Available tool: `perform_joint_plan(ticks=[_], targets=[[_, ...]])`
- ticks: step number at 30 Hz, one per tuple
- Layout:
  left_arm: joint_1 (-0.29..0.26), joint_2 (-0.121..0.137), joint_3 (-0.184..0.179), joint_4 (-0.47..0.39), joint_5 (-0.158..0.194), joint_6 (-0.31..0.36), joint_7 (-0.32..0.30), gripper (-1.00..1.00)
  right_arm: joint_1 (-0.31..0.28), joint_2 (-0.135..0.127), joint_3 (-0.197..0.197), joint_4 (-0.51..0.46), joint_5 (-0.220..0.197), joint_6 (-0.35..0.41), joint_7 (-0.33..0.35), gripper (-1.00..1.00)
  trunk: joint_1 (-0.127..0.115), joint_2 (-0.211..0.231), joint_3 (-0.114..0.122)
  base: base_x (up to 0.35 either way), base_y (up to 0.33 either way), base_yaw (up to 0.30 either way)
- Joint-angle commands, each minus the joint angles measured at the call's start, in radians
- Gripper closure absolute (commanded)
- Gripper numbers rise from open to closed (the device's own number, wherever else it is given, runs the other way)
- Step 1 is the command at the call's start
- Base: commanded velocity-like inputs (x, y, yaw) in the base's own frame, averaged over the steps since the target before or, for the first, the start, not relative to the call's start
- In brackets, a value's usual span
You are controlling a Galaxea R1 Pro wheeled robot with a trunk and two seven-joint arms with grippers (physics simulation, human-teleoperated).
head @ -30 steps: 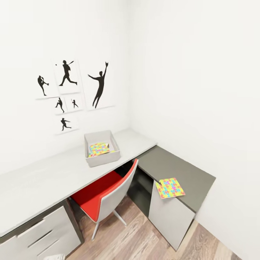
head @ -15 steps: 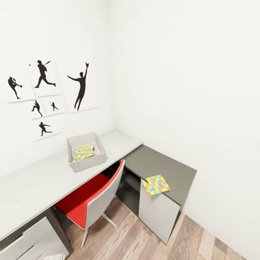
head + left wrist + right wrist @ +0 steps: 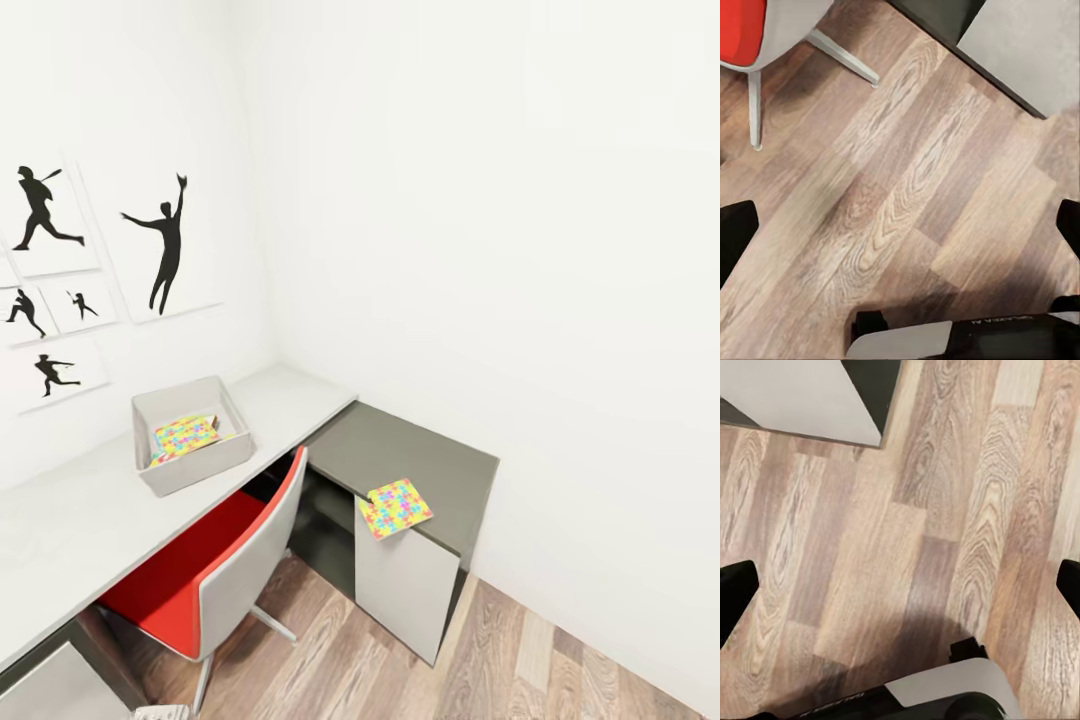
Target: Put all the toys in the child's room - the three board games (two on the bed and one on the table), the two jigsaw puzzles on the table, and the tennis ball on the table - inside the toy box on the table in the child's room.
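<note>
toy box [image 3: 190, 468] seen near desk's [image 3: 290, 400] far corner, one jigsaw puzzle [image 3: 184, 436] inside | second jigsaw puzzle [image 3: 395, 508] lying at front edge of dark cabinet top [image 3: 400, 455] | left gripper [image 3: 900, 225] jaws spread wide, empty | right gripper [image 3: 900, 589] likewise, over wood floor [image 3: 945, 510]

The long pale table [image 3: 90, 500] runs along the wall with the pictures. The grey toy box [image 3: 188, 436] sits on it, toward the corner. At the 3 o'clock side of the table, a lower dark grey cabinet top [image 3: 410, 455] joins on. One bright jigsaw puzzle [image 3: 395, 507] lies on the cabinet's front edge, at about 4 o'clock from the toy box.
</note>
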Motion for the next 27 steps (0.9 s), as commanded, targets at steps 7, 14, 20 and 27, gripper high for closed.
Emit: perform_joint_plan(ticks=[7, 14, 20, 27], targets=[[-0.053, 0.024, 0.012, -0.061, -0.004, 0.24, -0.303, -1.0, -0.006, -0.073, -0.128, -0.008, -0.094, 0.233, 0.324, -1.0, 0.001, -0.002, 0.001, 0.0, 0.0, -0.278], [-0.13, 0.025, 0.062, -0.175, 0.041, 0.497, -0.492, -1.0, -0.02, -0.158, -0.271, -0.012, -0.2, 0.401, 0.565, -1.0, 0.001, -0.002, 0.005, 0.0, 0.0, -0.273], [-0.175, 0.023, 0.125, -0.212, 0.204, 0.606, -0.523, -1.0, -0.028, -0.182, -0.352, -0.012, -0.281, 0.466, 0.679, -1.0, 0.001, -0.002, 0.008, 0.0, 0.0, -0.231], [-0.184, 0.024, 0.138, -0.212, 0.308, 0.616, -0.52, -1.0, -0.03, -0.183, -0.369, -0.012, -0.297, 0.467, 0.705, -1.0, 0.001, -0.002, 0.01, 0.013, 0.0, -0.108]])
